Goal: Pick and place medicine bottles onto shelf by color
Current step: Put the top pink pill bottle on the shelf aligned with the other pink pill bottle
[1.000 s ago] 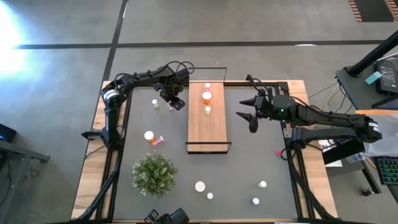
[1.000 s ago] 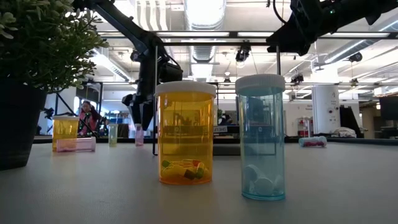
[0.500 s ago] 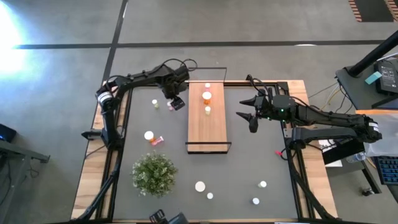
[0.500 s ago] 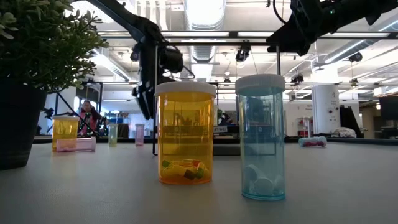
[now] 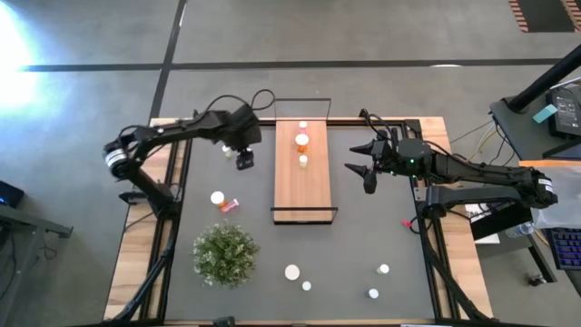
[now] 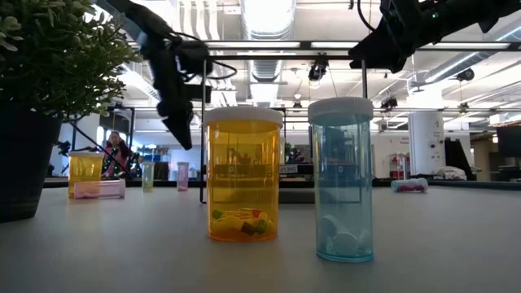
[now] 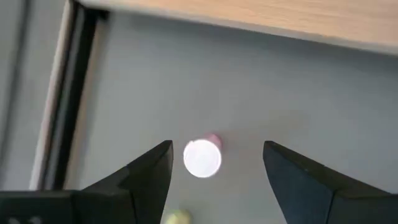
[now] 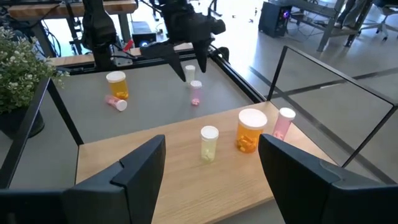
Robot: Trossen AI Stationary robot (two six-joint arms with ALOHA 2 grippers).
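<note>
Wooden shelf (image 5: 302, 186) carrying three bottles (image 5: 302, 141); nine more on the surface (image 5: 363, 236). Left claw (image 5: 244, 161) spread wide, empty, above a pink bottle (image 7: 203, 157) left of the shelf. Right claw (image 5: 366, 167) open, empty, right of the shelf.

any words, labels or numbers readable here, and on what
None can be read.
The orange bottle and the blue bottle in the low view carry no label.
The bottles on the shelf show no print either.
Signs in the room behind are too blurred to read.
</note>
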